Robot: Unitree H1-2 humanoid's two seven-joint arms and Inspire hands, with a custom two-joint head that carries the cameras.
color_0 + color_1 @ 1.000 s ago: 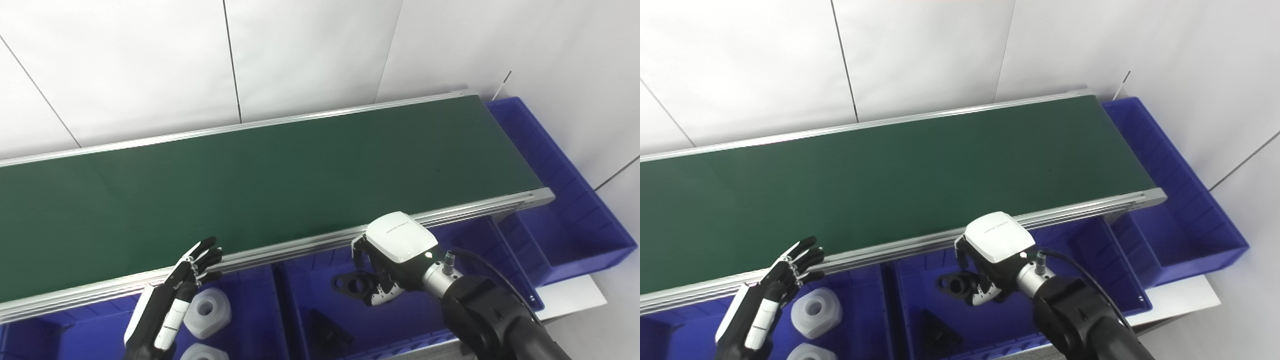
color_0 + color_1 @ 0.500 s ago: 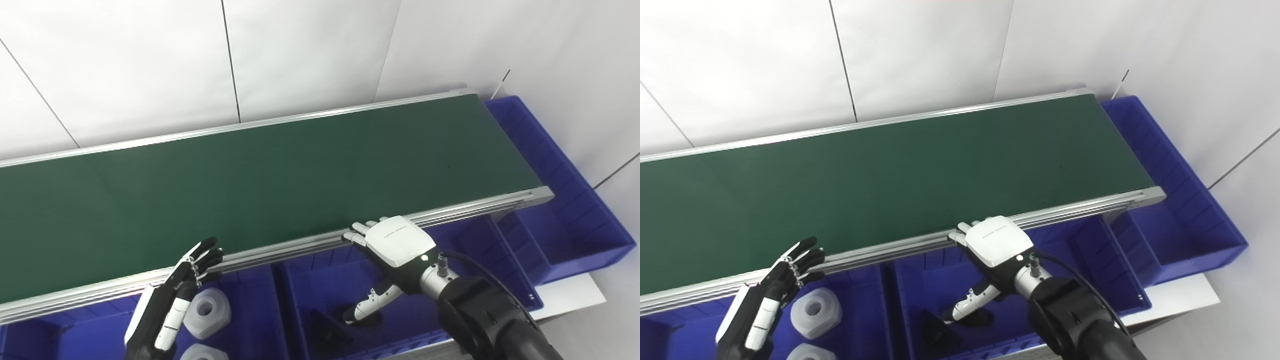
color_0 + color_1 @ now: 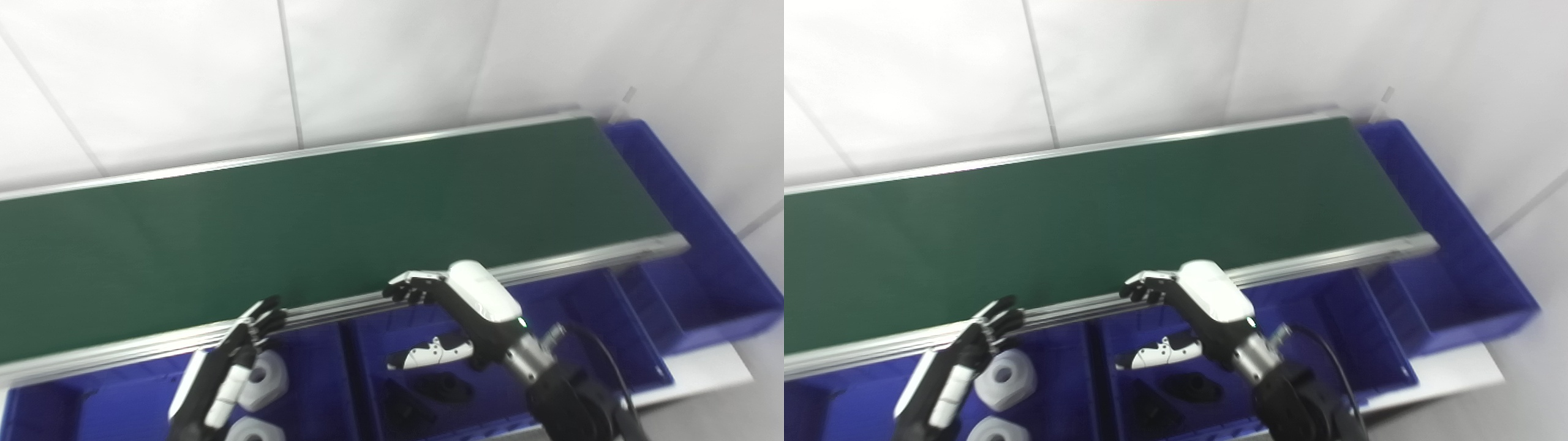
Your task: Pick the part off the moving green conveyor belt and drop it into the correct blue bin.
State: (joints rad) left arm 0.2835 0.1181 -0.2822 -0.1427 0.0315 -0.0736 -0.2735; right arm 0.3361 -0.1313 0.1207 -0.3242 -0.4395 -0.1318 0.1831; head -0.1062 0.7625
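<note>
Two black parts (image 3: 438,387) lie in the middle blue bin (image 3: 367,361), one presumably just dropped. Right hand (image 3: 456,318) hovers above, fingers apart, empty; left hand (image 3: 229,361) waits open near the bare green belt (image 3: 306,214).

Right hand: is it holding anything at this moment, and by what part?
Nothing. The right hand is open above the middle bin; the black part lies on the bin floor below.
</note>
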